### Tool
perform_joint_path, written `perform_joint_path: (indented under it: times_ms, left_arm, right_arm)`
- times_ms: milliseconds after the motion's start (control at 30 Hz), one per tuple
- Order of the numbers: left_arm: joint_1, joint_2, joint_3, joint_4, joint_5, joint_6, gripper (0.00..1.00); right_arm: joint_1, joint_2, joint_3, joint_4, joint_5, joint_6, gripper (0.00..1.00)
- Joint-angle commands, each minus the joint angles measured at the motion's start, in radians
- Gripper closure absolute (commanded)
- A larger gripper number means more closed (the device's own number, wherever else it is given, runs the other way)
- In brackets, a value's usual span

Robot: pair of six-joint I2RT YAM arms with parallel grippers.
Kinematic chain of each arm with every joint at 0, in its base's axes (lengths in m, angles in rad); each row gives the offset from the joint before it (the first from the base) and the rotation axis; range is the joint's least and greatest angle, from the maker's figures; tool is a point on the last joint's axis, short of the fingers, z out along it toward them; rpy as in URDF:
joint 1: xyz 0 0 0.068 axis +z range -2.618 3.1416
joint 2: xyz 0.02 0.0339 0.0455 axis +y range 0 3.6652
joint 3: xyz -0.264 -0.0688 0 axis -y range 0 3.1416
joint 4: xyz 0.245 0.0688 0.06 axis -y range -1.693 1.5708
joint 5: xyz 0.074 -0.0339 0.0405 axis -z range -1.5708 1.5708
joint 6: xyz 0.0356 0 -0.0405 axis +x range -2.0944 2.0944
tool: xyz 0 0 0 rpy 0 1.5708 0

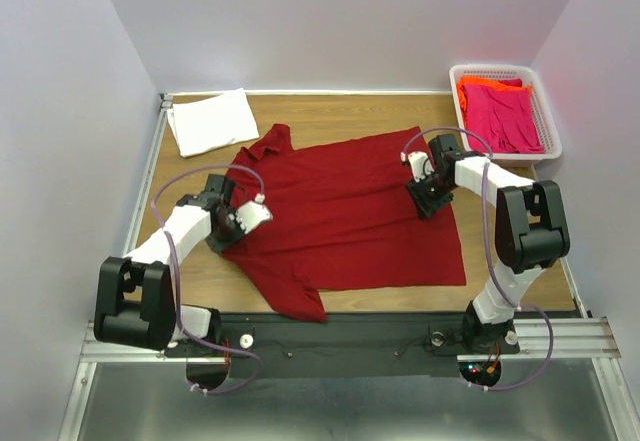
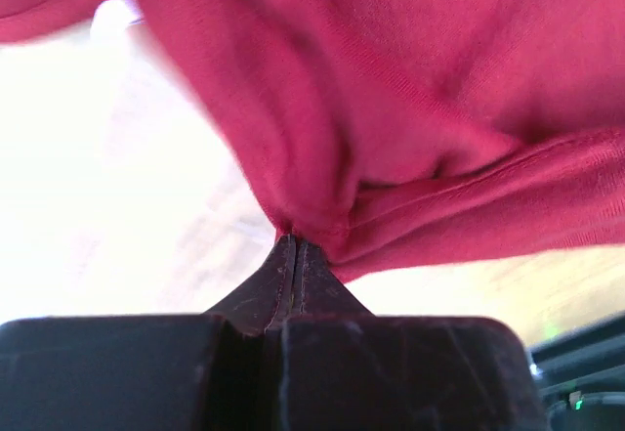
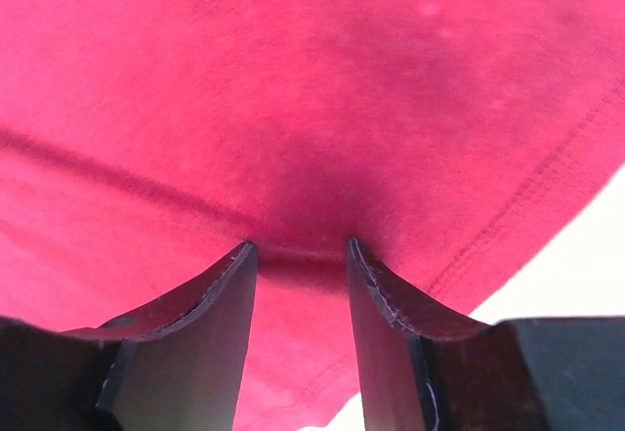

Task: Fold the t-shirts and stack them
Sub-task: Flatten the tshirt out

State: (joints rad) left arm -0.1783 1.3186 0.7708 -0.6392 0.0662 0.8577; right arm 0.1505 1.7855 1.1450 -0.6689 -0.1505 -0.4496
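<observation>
Well — L claw (image 2: 293, 244) tight on shirt (image 2: 420, 108)

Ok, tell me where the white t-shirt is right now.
In the top view the white t-shirt lies folded at the far left corner of the table, just beyond the far sleeve of the dark red t-shirt; the basket sits at the far right.

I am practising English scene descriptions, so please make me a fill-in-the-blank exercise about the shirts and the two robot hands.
1. The left hand is shut on a fold of the dark red shirt; the right hand, on the same shirt, is ___.
2. The pink and orange shirts lie in the white basket at the far ___ corner of the table.
3. The folded white shirt lies at the far ___ corner.
Missing words: open; right; left.
</observation>
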Motion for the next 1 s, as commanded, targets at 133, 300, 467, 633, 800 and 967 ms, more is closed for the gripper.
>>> perform_joint_path:
  times_ms: [133, 300, 467, 633, 800, 967]
  left_arm:
    - [0.065, -0.085, -0.171, -0.070, -0.158, 0.194, 1.00]
    - [0.141, -0.093, -0.113, -0.086, -0.146, 0.210, 0.56]
    - [0.157, -0.055, 0.164, -0.197, 0.136, 0.169, 0.44]
    - [0.097, 0.027, 0.320, -0.176, 0.297, -0.011, 0.44]
    - [0.034, 0.080, 0.269, -0.056, 0.244, -0.129, 0.44]
    - [0.031, 0.093, 0.193, -0.039, 0.210, -0.151, 0.43]
  right_arm:
    - [-0.006, -0.021, -0.111, -0.077, 0.112, -0.034, 0.52]
    - [-0.006, -0.060, -0.113, -0.086, 0.089, -0.038, 0.51]
    - [-0.006, -0.109, -0.021, -0.121, 0.006, -0.018, 0.50]
    - [-0.006, -0.094, 0.073, -0.127, -0.052, 0.006, 0.50]
    - [-0.006, -0.009, 0.097, -0.127, -0.058, 0.003, 0.51]
    - [-0.006, 0.038, 0.098, -0.121, -0.075, 0.005, 0.52]
